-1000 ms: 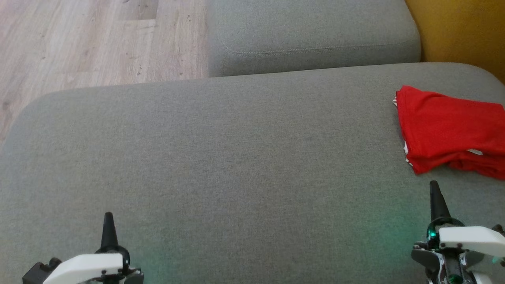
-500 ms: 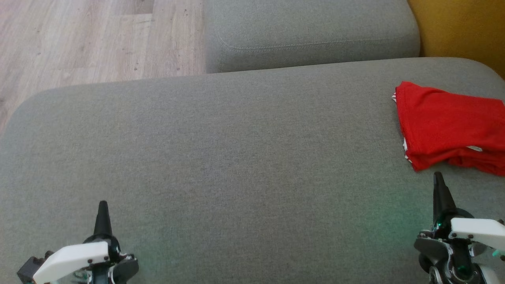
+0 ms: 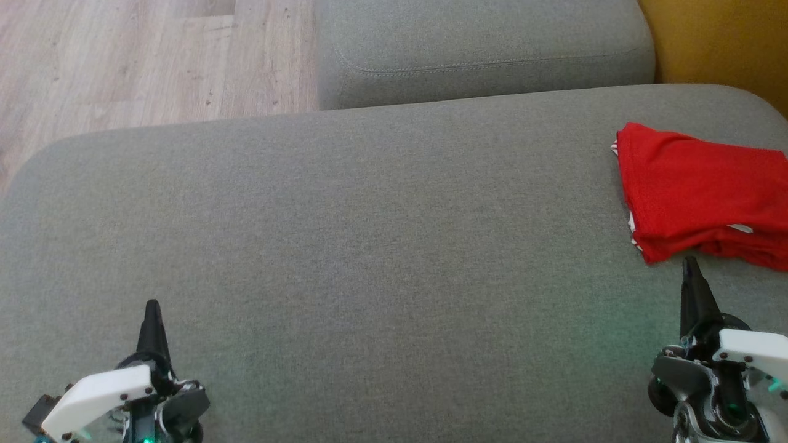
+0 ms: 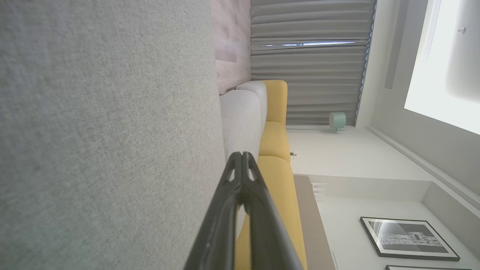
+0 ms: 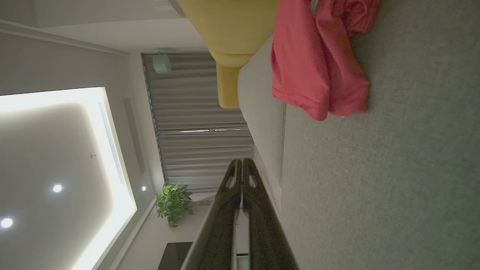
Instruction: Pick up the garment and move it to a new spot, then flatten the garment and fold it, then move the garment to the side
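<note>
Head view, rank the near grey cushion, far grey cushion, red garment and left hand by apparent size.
1. near grey cushion
2. far grey cushion
3. red garment, cropped
4. left hand, cropped and nearer the camera: last pair unsure

- I see a wide grey cushion point(image 3: 369, 215), with a second grey cushion point(image 3: 480, 55) behind it.
- Pale wood floor point(image 3: 123, 61) at upper left.
- Yellow sofa point(image 4: 275, 142) and grey curtains point(image 4: 307, 75) beyond.
- Lit ceiling panel point(image 5: 56, 168), potted plant point(image 5: 173, 204), framed picture point(image 4: 407, 238) on the wall.

Matt red cloth garment point(image 3: 695, 191)
</note>
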